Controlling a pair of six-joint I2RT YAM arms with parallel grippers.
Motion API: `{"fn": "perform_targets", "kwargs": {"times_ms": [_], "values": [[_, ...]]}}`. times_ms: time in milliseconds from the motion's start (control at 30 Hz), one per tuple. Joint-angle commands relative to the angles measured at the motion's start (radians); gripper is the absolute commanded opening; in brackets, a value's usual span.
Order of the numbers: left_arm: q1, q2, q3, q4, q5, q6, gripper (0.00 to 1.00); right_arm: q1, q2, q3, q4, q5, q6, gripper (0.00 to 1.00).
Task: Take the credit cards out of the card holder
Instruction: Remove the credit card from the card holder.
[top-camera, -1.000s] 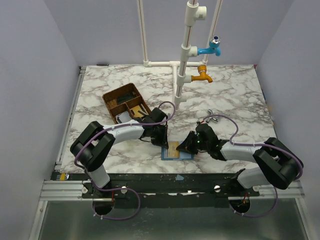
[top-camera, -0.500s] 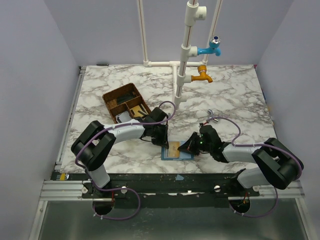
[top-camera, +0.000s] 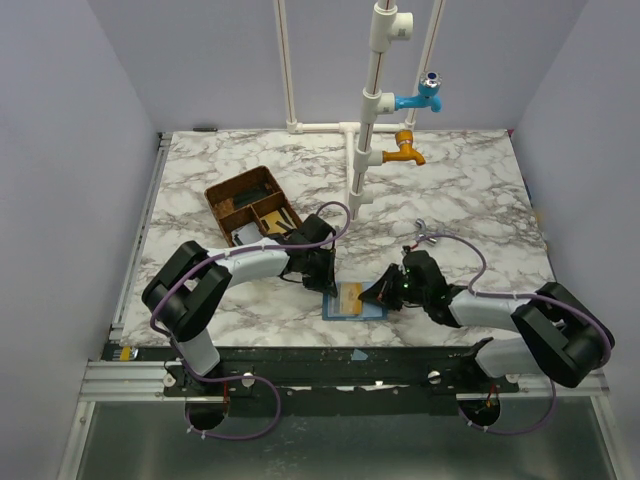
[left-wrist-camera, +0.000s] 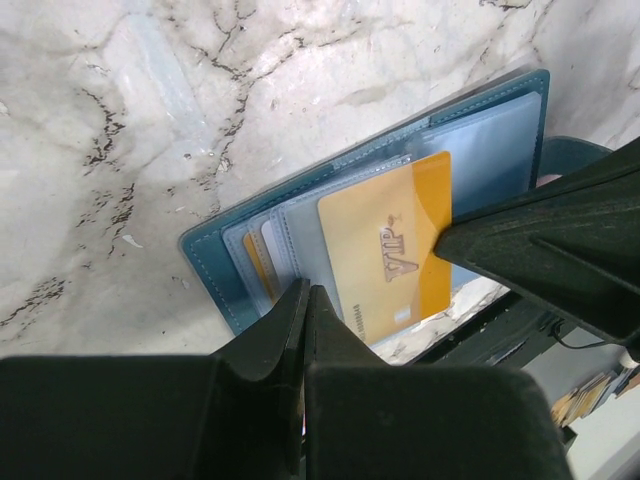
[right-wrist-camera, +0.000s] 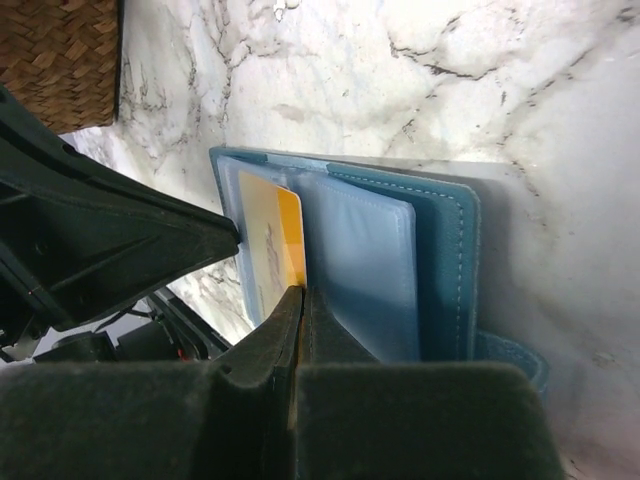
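The blue card holder (top-camera: 372, 311) lies open near the table's front edge. A yellow credit card (left-wrist-camera: 385, 250) marked VIP sticks partly out of its clear pockets, with other pale cards (left-wrist-camera: 262, 262) tucked behind it. My left gripper (left-wrist-camera: 306, 292) is shut, its tips pressing on the holder's (left-wrist-camera: 215, 265) clear pockets at the left side. My right gripper (right-wrist-camera: 302, 292) comes in from the right and is shut on the edge of the yellow card (right-wrist-camera: 275, 240). In the top view the two grippers (top-camera: 328, 288) (top-camera: 368, 295) face each other across the holder.
A brown woven divided tray (top-camera: 252, 205) stands behind the left arm. A white pipe stand (top-camera: 368, 120) with a blue tap (top-camera: 420, 97) and a yellow tap (top-camera: 402, 152) rises at the back. The table's front edge (top-camera: 350, 343) runs just below the holder.
My right gripper's jaws have closed onto the yellow card's edge. The left gripper has stayed shut in the same place on the holder.
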Motion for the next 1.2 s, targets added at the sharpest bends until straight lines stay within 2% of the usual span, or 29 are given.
{"fn": "perform_targets", "kwargs": {"times_ms": [0,533,1167], "values": [[0.015,0.04,-0.022,-0.072,-0.092,0.025,0.0,-0.017,-0.043,-0.022,-0.074,0.044,-0.039,0.01],[0.018,0.034,-0.004,-0.082,-0.094,0.028,0.0,-0.058,-0.201,-0.007,-0.272,0.091,-0.113,0.01],[0.018,-0.052,0.074,-0.132,-0.072,0.052,0.0,-0.071,-0.295,0.042,-0.34,0.07,-0.113,0.01]]}}
